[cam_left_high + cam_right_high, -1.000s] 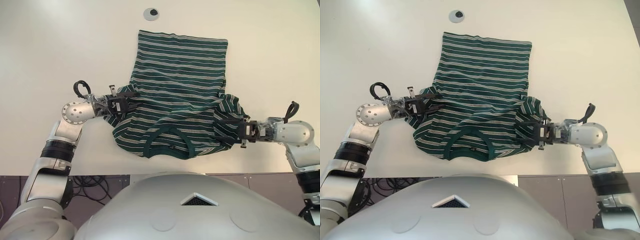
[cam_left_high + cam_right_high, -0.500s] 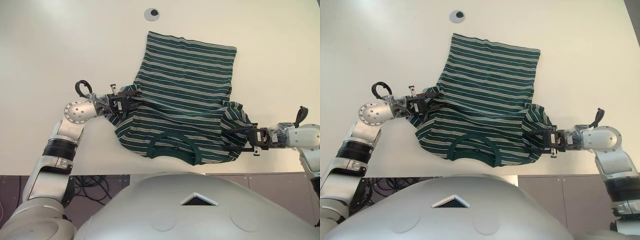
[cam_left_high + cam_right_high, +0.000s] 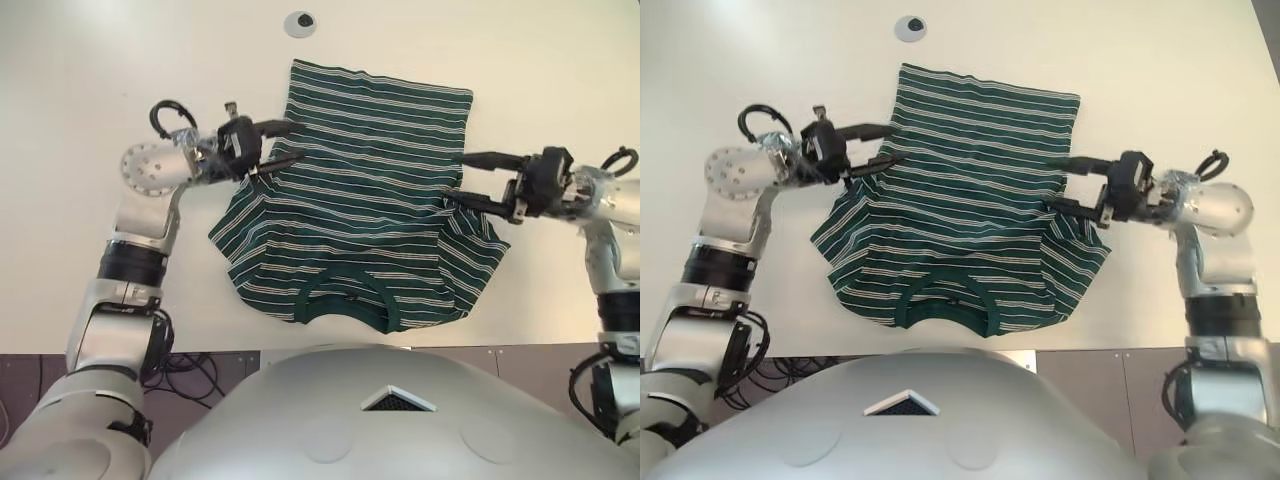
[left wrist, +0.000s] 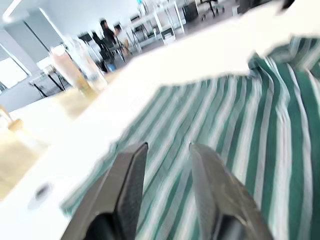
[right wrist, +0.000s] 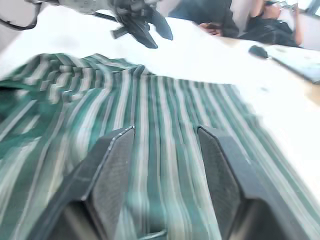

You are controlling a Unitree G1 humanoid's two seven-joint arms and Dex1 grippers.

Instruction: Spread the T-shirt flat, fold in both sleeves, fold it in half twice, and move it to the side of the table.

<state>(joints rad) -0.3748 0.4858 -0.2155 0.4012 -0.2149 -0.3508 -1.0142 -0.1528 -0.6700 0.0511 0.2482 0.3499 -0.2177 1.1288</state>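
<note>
Desk (image 3: 100, 60): pale and wide, carrying the whole shirt.
T-shirt (image 3: 370, 200): green striped, lying mid-desk with its hem at 12 o'clock and its collar at 6 o'clock. The body is now lying mostly flat, no longer being tugged sideways.
Sleeves: the left sleeve (image 3: 235, 215) at 8 o'clock is spreading outward. The right sleeve (image 3: 478, 235) at 4 o'clock is still puckering a little.
Left gripper (image 3: 285, 141): having lifted off the sleeve it was pressing with open jaws half a second ago, it is now hovering with jaws apart and empty at the shirt's 10 o'clock edge.
Right gripper (image 3: 462, 178): likewise lifted off and moved toward 12 o'clock, partly open and holding nothing at the 3 o'clock edge.
Round cap (image 3: 299, 23): sitting just beyond the hem at 12 o'clock.
Meaning: spreading is looking nearly finished; folding in the sleeves is probably coming next.
</note>
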